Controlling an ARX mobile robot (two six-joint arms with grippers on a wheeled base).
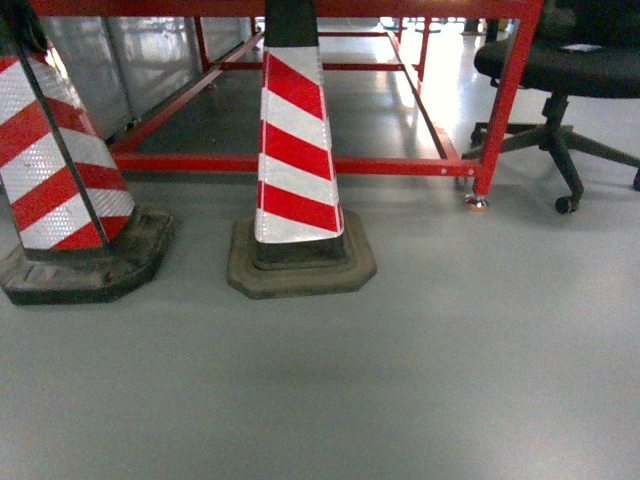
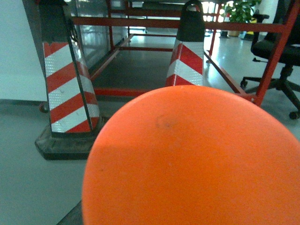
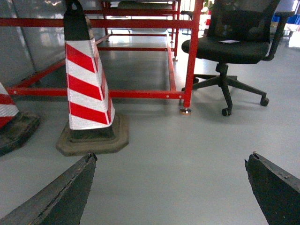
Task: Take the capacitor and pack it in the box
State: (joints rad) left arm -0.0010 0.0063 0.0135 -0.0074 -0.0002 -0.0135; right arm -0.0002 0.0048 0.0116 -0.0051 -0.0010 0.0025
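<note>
Neither capacitor nor box shows in any view, so a reach now would be blind. The right hand [image 3: 171, 187] gapes empty over bare floor [image 1: 400, 380]; the left hand most likely holds an orange disc [image 2: 197, 159], and the traffic cones [image 1: 295, 150] risk a bump

no text, labels or numbers readable

The head camera looks down and forward at the grey floor [image 1: 400, 380], with 2 striped cones near it and the red frame [image 1: 300, 163] farther. The left wrist camera sits low, facing forward; an orange round surface [image 2: 197, 159] very near fills its lower part. The right wrist camera, also low, faces forward. All 3 views share the middle cone [image 1: 297, 150], the frame and the black chair [image 1: 565, 70].
</note>
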